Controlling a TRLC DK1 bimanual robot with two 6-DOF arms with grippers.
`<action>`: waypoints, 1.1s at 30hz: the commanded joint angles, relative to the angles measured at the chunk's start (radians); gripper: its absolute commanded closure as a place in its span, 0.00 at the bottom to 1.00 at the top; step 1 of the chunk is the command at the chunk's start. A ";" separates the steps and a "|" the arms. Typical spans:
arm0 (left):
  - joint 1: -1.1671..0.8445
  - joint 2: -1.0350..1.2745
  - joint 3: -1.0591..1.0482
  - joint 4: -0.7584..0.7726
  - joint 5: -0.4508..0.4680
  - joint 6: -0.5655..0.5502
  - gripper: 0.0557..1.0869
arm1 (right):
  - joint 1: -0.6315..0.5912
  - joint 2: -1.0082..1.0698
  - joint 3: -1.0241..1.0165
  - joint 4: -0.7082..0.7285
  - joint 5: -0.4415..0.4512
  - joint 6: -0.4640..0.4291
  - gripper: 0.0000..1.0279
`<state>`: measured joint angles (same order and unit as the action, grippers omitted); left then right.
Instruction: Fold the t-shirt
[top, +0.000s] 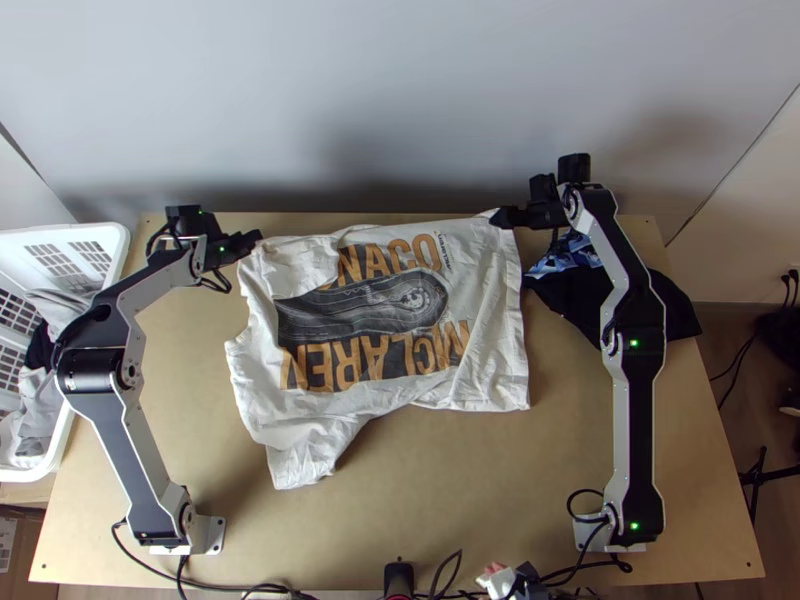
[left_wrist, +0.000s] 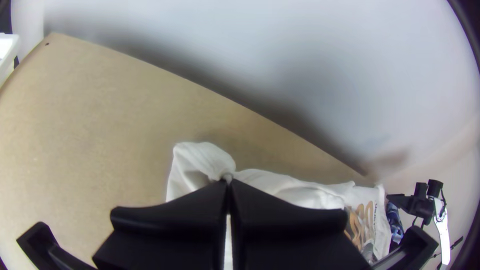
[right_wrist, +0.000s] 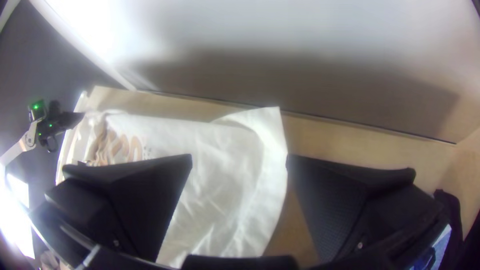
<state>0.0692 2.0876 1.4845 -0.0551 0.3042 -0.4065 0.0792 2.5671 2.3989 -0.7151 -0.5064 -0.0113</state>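
The white t-shirt (top: 490, 330) with orange and dark print lies mostly spread, wrinkled, its print facing up. At its far left corner is my left gripper (top: 257, 237). In the left wrist view, that gripper (left_wrist: 228, 182) is shut on a bunched bit of the white t-shirt (left_wrist: 200, 157). My right gripper (top: 500, 218) is at the shirt's far right corner. From the right wrist, this gripper (right_wrist: 240, 157) stands open, the corner of the t-shirt (right_wrist: 225, 185) lying between its spread fingers as seen from above; no grip on the cloth is visible.
Dark cloth (top: 570, 305) with a blue patterned part lies right of the shirt, partly under the right arm. A white basket (top: 118, 245) holding clothes stands at the left. A wall rises behind the wooden table (top: 480, 500). Cables run along the near edge.
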 joint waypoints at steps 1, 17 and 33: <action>-0.008 -0.014 -0.007 0.006 -0.002 -0.003 0.97 | 0.005 0.004 -0.001 0.039 0.003 0.008 0.15; 0.000 -0.078 -0.056 0.006 -0.002 0.003 0.97 | 0.024 0.021 -0.020 0.131 0.100 -0.012 0.15; -0.022 -0.093 -0.064 0.011 -0.019 0.001 0.97 | 0.054 0.039 -0.023 0.138 0.111 -0.102 0.79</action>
<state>0.0616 1.9961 1.4227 -0.0479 0.2943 -0.4030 0.1162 2.6022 2.3768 -0.5716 -0.3965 -0.0723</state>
